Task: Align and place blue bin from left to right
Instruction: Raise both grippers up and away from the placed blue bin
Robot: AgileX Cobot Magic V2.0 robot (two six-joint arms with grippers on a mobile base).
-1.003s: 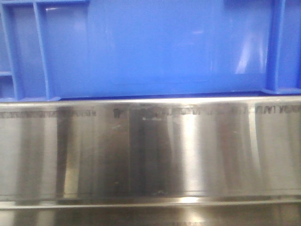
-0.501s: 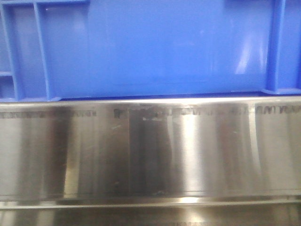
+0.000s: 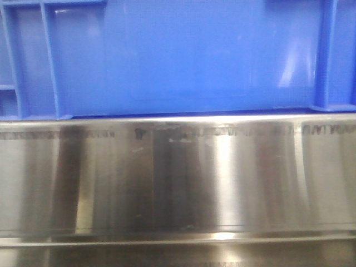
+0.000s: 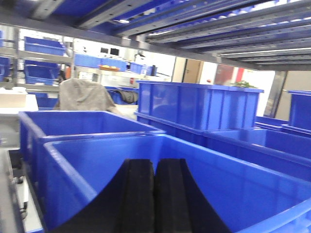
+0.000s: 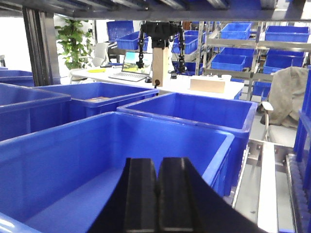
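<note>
The blue bin (image 3: 183,55) fills the top half of the front view, its smooth wall and corner ribs resting on a steel shelf edge (image 3: 178,119). In the left wrist view my left gripper (image 4: 154,162) is shut with nothing between its black fingers, and it hangs over the inside of a blue bin (image 4: 233,184). In the right wrist view my right gripper (image 5: 157,161) is likewise shut and empty, above the open inside of a blue bin (image 5: 73,160). No arm shows in the front view.
More blue bins (image 4: 204,104) stand in rows beyond the left gripper, one close behind (image 4: 73,121). Another bin (image 5: 194,111) sits behind the right one. Shelf rails (image 4: 204,29) run overhead. A steel roller track (image 5: 267,179) lies at the right. A chair with grey cloth (image 4: 85,94) stands far off.
</note>
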